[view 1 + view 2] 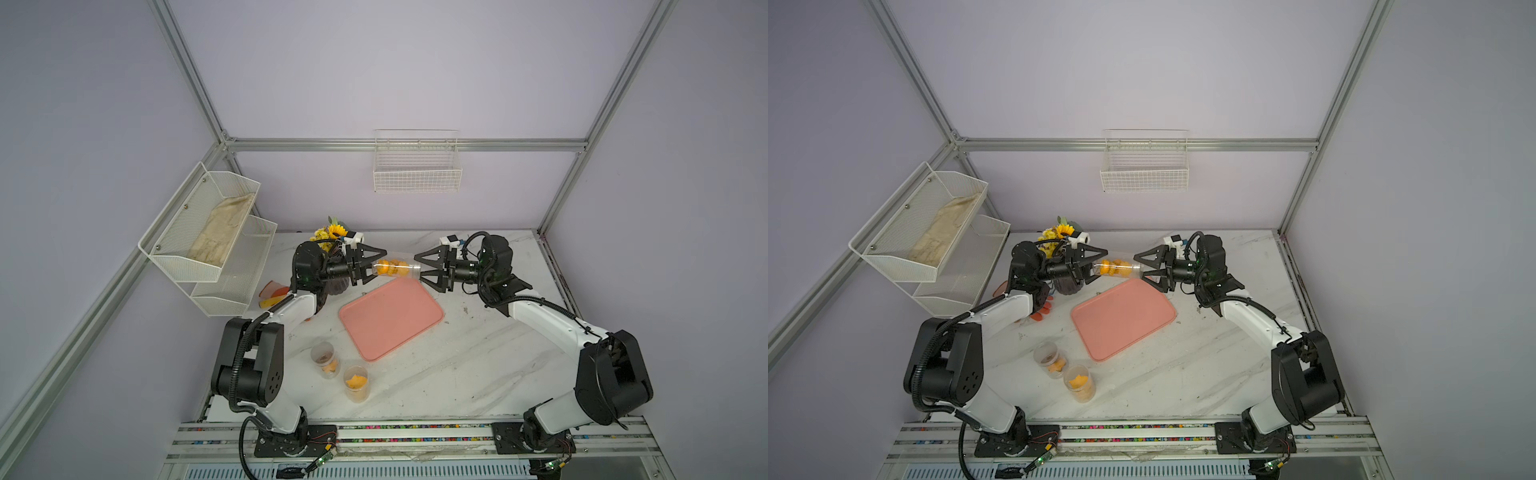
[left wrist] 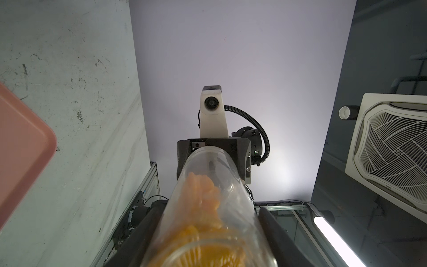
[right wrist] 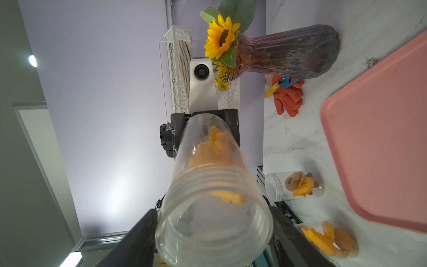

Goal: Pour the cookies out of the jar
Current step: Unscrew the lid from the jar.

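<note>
jar (image 1: 409, 269) horizontal in air above far edge of tray (image 1: 390, 320). my left fingers (image 1: 372, 251) clench its base; right fingers (image 1: 430, 253) flank its mouth, grip unclear. cookies (image 1: 392, 266) all inside; nothing poured.

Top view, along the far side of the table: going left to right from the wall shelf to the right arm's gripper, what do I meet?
Wall shelf → sunflowers → left gripper → jar with cookies inside → right gripper.
</note>
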You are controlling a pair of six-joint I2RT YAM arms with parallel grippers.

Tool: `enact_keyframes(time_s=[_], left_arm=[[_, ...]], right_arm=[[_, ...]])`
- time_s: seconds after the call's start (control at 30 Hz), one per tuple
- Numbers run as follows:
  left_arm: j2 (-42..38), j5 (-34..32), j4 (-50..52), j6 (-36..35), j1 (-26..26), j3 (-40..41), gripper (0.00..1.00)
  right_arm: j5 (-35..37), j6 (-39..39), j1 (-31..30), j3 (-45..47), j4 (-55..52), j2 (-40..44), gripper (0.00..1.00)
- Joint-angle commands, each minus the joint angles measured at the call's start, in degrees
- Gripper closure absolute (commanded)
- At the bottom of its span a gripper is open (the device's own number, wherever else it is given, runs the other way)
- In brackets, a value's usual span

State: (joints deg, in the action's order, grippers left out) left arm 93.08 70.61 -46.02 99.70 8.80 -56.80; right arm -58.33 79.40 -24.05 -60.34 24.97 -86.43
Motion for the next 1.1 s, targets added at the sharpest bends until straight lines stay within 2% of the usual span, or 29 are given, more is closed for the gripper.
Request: enact_keyframes(time_s=[0.0,0.23,0.33,0.43,0.57,0.77,1.07], left_arm=[[-2.18,-0.21,-2.23,-0.14,0.26,-4.11,0.44],[-2.26,-0.03,-2.31,-0.14,0.26,-3.94,0.44],[-2.20,-0.03,-2.21,-0.15,0.26,-3.94,0.44],[-2.11,-0.03,-2.19,-0.17,0.26,-3.81,0.44],[-2.00,-0.03,-1.88,-0.14,0.26,-3.76,0.44],[-1.69,0.05,-1.80,-0.03,0.26,-4.01,0.44],[-1.32,0.23,-1.44,0.14,0.25,-3.76,0.44]], right_arm=[[-1.75,3.84,-0.25,0.20,7.81,-0.53,0.29],[-2.12,3.62,-0.25,0.17,7.73,-1.08,0.30],[-2.72,2.45,-0.26,0.11,7.38,-1.03,0.37],[-4.20,-0.32,-0.14,-0.02,6.16,-1.02,0.41],[-5.74,-6.17,0.06,0.95,5.51,-0.57,0.40],[-3.09,-22.93,0.11,3.12,5.43,0.86,0.39],[7.03,-61.86,0.60,6.74,1.05,6.23,0.38]])
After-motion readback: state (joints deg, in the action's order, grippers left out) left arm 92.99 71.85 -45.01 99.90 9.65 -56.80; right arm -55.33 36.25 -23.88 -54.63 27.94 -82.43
